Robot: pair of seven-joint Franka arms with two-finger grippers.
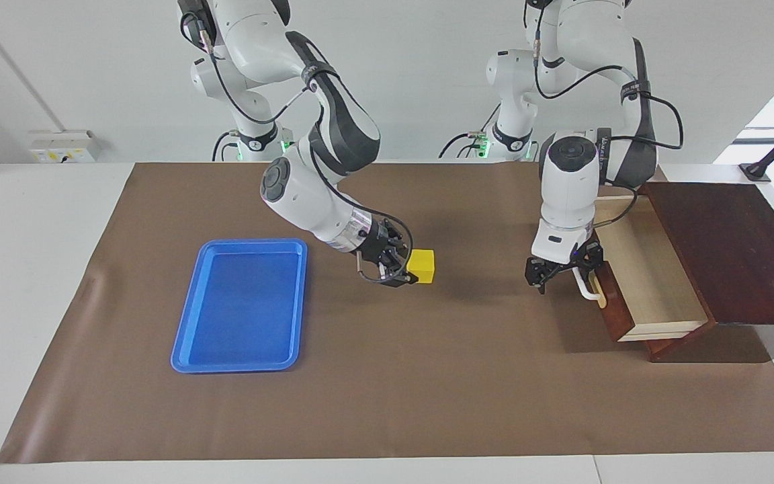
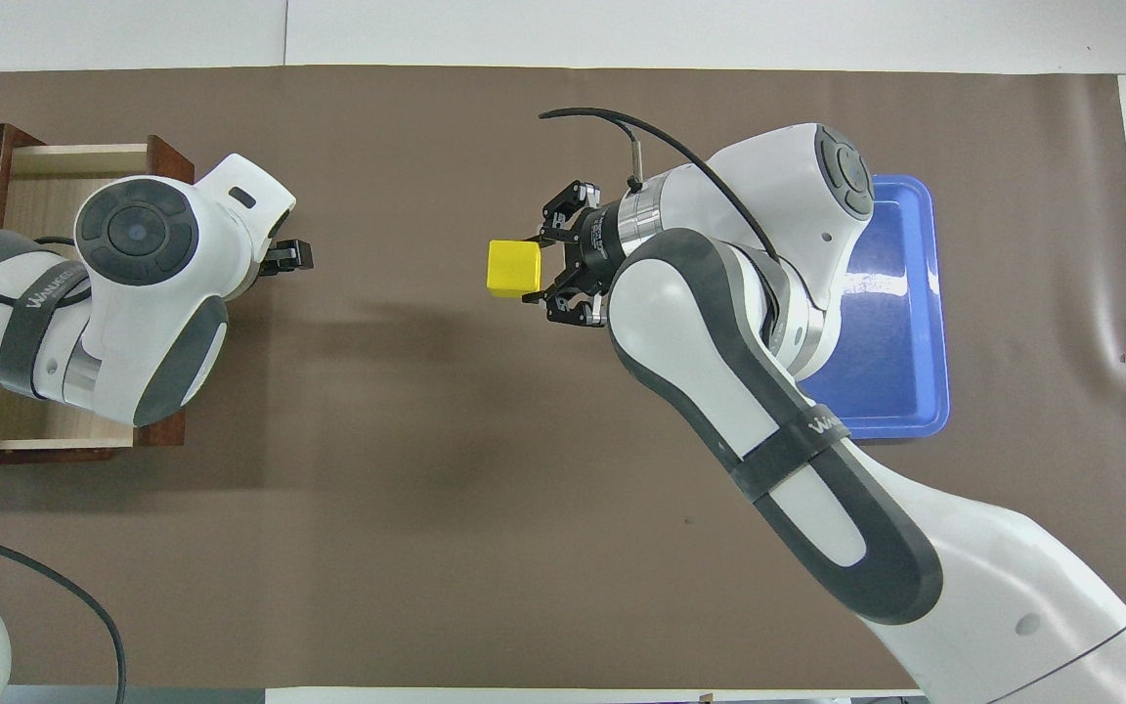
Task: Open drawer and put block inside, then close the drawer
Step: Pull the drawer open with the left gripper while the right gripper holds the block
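The yellow block (image 1: 422,265) is between the fingers of my right gripper (image 1: 408,274), which is shut on it low over the middle of the brown mat; it also shows in the overhead view (image 2: 512,267). The drawer (image 1: 649,282) stands pulled out of the dark wooden cabinet (image 1: 729,249) at the left arm's end, its pale interior bare. My left gripper (image 1: 564,271) hangs open at the drawer's white handle (image 1: 584,288). In the overhead view the left arm's wrist covers most of the drawer (image 2: 64,156).
A flat blue tray (image 1: 242,306) lies on the mat toward the right arm's end, beside the right arm's wrist. The brown mat (image 1: 387,390) covers most of the table, with white tabletop around it.
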